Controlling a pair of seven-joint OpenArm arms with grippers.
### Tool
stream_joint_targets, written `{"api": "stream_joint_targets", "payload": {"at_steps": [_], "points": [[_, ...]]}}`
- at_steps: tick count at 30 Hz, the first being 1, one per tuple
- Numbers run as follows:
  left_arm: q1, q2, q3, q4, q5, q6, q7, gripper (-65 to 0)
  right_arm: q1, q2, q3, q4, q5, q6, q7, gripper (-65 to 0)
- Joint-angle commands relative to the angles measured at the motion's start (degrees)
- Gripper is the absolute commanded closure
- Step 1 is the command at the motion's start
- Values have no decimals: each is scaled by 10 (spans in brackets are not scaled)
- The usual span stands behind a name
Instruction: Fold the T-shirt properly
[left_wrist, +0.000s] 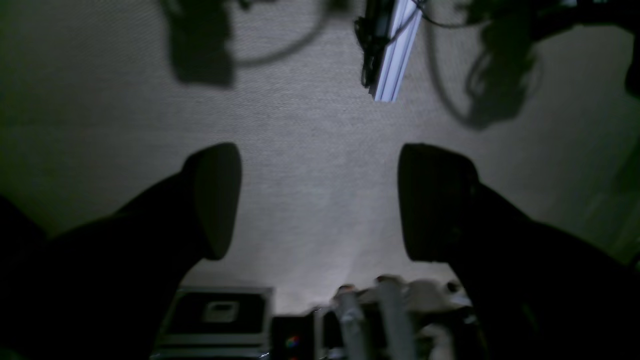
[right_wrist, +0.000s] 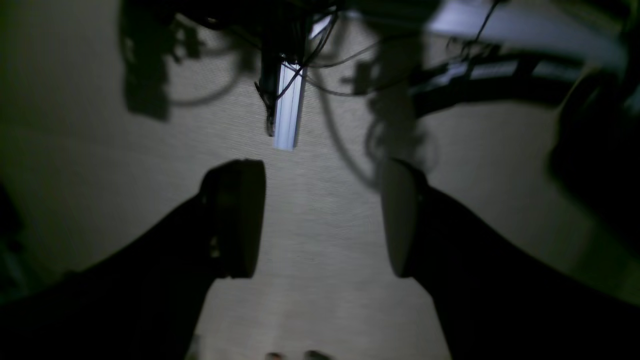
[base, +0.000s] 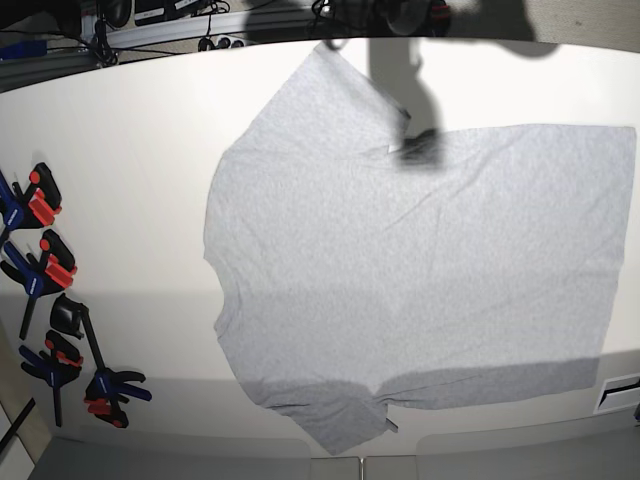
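The T-shirt (base: 400, 250), light heather grey, lies spread flat on the white table (base: 130, 180) in the base view. Its sleeves point to the far and near edges at the left, and its hem is at the right. No lettering shows on the side facing up. Neither arm appears in the base view. In the left wrist view my left gripper (left_wrist: 320, 200) is open, its dark fingers (left_wrist: 215, 200) wide apart with nothing between them. My right gripper (right_wrist: 322, 217) is also open and empty. Both wrist views face a grey woven surface, and I cannot tell whether it is the shirt.
Several blue, black and orange clamps (base: 45, 265) lie along the table's left edge. An arm's shadow (base: 415, 140) falls on the shirt's far part. An aluminium bar (left_wrist: 392, 50) with cables shows in the left wrist view and again as the bar (right_wrist: 287, 110) in the right wrist view. Boxes (left_wrist: 220, 315) sit low in the left wrist view.
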Motion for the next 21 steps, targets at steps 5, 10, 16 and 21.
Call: {"api": "stream_joint_targets", "payload": {"at_steps": [5,10,16,21], "points": [[79,-3,-57,128,-52,-4,-2,-441,-11,26,2,57,-20,2,-44,-342],[125,-3,-106,246,-54,-4,-1,-441,-13,66,2,93,-21,0,-50,-342],[133,-3,-131,355,-53,-5,27,-441,-16,102,43,106,-16,0,-69,-342],[115,-3,-131,398,-50,-6,3,-441,-16,105,115,142,24,11,-69,-342]]}}
